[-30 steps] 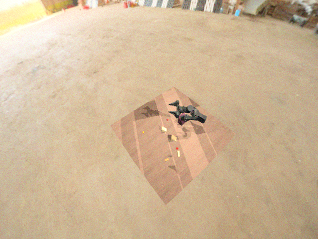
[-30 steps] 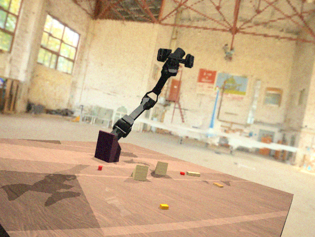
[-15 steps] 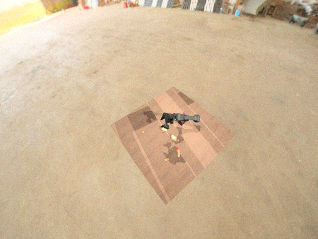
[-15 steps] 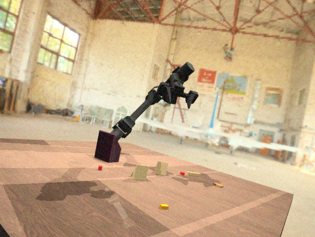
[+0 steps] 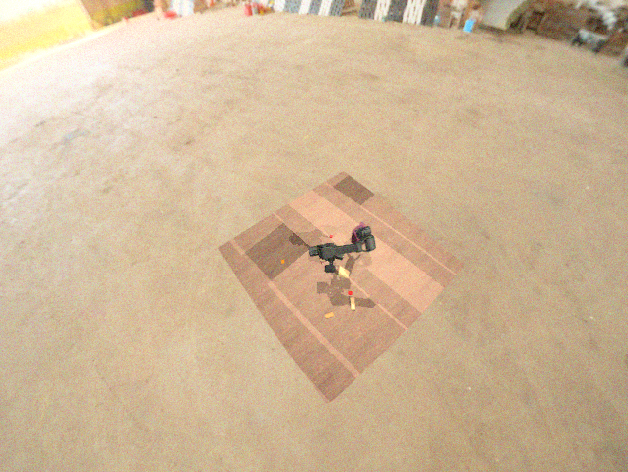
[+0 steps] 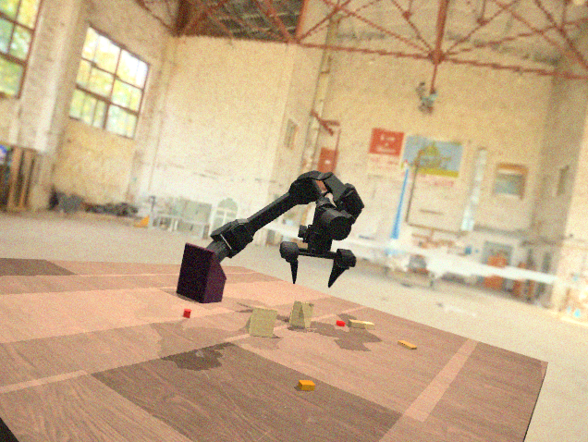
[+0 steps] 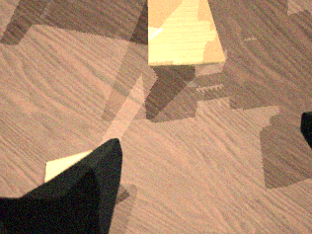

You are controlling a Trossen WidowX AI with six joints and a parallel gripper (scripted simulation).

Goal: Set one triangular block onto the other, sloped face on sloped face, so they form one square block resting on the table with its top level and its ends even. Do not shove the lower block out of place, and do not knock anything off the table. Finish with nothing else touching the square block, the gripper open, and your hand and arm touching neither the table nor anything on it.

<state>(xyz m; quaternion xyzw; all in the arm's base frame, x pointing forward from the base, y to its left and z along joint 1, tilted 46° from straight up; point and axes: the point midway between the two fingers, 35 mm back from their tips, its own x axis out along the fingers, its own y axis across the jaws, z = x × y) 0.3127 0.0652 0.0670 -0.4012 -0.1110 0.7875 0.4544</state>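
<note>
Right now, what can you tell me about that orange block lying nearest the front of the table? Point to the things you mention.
The orange block (image 5: 282, 261) (image 6: 306, 385) is small and box-shaped, with a brighter top and darker sides. Its material is unclear. It rests flat on a dark patch of the wooden table (image 5: 325, 375) (image 6: 475, 380), apart from the other blocks, and nothing touches it except the tabletop.
</note>
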